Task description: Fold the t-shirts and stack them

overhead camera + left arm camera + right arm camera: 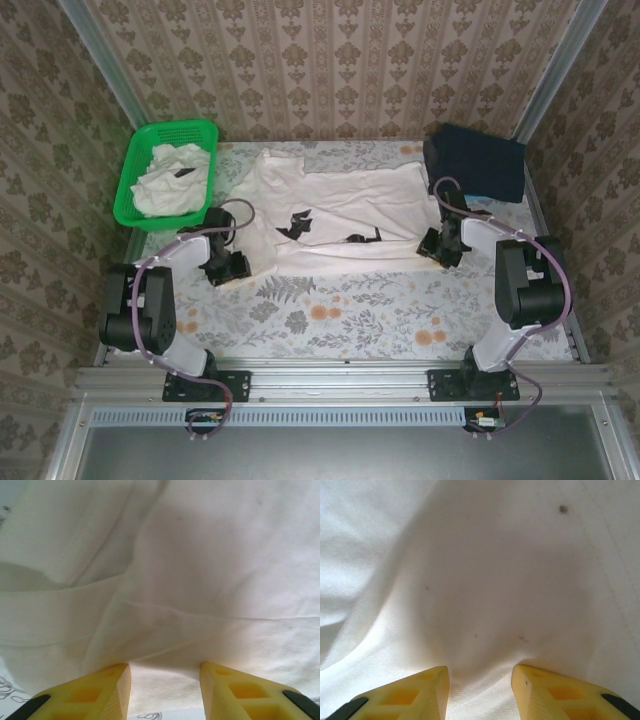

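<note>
One big t-shirt (340,215) lies spread out in the middle of the table (350,310). It is off-white and a bit wrinkled. It has a small black print (298,222) on it, close to the middle. The flowery table top shows all along the near side of the shirt, at 6 o'clock.

The left gripper (228,268) sits low at the shirt's 8 o'clock corner. Seen from the left wrist, its two yellow fingers (107,690) stand apart, with the edge of the shirt lying between them. Folds in the cloth run out from that spot, but the left gripper is not pinching the shirt.

The right gripper (440,250) sits low at the shirt's 4 o'clock corner. Seen from the right wrist, its yellow fingers (420,695) also stand apart over the white cloth. The cloth puckers there, but it is not holding the shirt either.

A green basket (128,185) stands at 10 o'clock on the table, just beside the shirt's far left corner. More t-shirts (165,185) lie crumpled inside it, white with a little black on them.

A dark folded cloth (478,160) lies at 2 o'clock, in the far right corner. The shirt's far right corner comes close to it.
</note>
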Motion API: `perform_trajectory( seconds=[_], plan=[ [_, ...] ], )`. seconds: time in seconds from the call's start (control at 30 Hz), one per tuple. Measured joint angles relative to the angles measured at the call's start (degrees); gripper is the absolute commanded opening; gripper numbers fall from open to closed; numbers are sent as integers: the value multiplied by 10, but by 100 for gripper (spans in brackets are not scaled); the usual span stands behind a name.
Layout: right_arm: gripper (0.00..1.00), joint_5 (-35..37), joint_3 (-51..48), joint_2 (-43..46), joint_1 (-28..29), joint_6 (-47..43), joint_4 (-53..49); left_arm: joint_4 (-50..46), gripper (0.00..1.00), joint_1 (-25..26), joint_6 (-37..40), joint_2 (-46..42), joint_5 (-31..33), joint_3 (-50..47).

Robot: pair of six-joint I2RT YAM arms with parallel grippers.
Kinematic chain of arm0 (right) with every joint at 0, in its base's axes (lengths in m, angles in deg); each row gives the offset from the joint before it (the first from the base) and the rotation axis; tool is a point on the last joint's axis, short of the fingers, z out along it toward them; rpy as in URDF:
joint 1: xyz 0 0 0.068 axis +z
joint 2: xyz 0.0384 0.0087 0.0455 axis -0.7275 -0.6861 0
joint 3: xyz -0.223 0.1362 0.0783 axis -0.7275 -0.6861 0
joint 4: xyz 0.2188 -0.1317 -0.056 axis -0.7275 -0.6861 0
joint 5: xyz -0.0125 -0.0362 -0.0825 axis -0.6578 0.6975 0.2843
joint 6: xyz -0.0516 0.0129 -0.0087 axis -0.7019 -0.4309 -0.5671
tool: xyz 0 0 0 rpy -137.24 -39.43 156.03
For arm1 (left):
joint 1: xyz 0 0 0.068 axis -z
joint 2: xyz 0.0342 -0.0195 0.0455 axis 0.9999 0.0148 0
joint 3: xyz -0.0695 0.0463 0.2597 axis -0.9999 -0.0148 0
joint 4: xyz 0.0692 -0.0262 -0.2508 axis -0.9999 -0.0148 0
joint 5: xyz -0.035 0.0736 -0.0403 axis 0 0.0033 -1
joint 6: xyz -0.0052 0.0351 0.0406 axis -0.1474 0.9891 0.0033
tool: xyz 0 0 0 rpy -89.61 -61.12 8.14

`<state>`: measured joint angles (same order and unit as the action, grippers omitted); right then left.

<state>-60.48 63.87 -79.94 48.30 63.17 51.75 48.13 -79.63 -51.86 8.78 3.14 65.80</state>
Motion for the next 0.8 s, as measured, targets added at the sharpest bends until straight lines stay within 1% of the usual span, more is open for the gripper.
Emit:
perform_trajectory(
  seconds=[0.1,0.23,0.33,0.43,0.5,0.6,0.7,0.8],
  plan=[
    [45,0,-9,9,-2,-2,-3,-1,38,-5,0,-2,7,-13],
    [47,6,-25,26,-3,-9,-17,-6,36,-10,0,-29,17,-37],
    [50,24,-37,45,-3,-13,-45,-21,35,-17,0,-50,27,-53],
    [52,57,-43,61,-7,-15,-83,-31,30,-18,0,-53,34,-55],
    [55,79,-43,74,-11,-19,-106,-38,30,-19,-3,-54,45,-55],
    [56,84,-43,106,-8,-27,-119,-46,29,-24,-5,-60,58,-55],
    [54,79,-34,131,32,-30,-120,-60,29,-26,-10,-75,71,-54],
    [50,67,7,115,96,-31,-115,-73,31,-25,-15,-104,74,-48]
  ],
)
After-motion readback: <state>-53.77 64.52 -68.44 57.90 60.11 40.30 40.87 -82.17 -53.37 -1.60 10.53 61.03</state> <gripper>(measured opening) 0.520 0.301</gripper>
